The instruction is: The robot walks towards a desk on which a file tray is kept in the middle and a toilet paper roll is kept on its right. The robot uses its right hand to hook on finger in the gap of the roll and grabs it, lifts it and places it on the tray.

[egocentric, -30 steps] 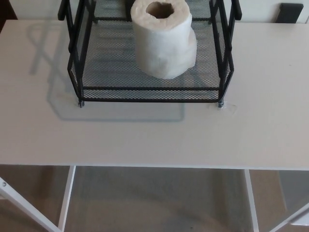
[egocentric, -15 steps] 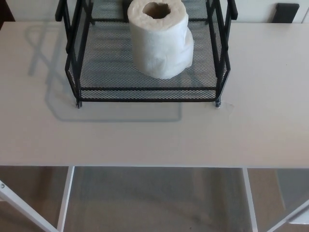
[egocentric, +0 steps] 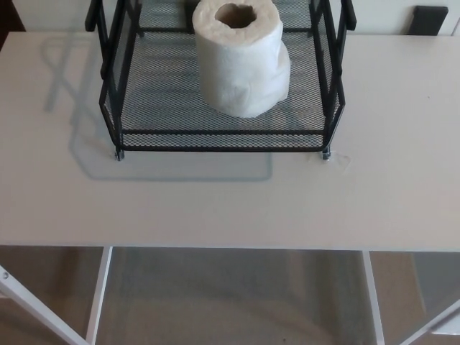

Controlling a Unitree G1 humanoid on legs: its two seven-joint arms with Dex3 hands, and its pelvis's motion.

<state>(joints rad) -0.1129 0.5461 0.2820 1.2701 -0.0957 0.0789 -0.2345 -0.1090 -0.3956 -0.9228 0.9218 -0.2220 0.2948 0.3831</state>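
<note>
A white toilet paper roll (egocentric: 241,61) stands upright inside the black wire-mesh file tray (egocentric: 215,139), toward the tray's right half, its cardboard core hole facing up. The tray sits at the far middle of the white desk (egocentric: 230,205). A loose flap of paper hangs on the roll's right side. Neither of my hands shows in the head view.
The desk's front edge runs across the picture at about two thirds down, with white frame legs (egocentric: 100,291) and floor below it. A dark object (egocentric: 430,18) lies beyond the desk's far right corner. The tray casts a faint shadow to its left.
The whole picture shifts slightly between frames, so the camera has moved a little. The roll and the tray stay in place relative to each other.
</note>
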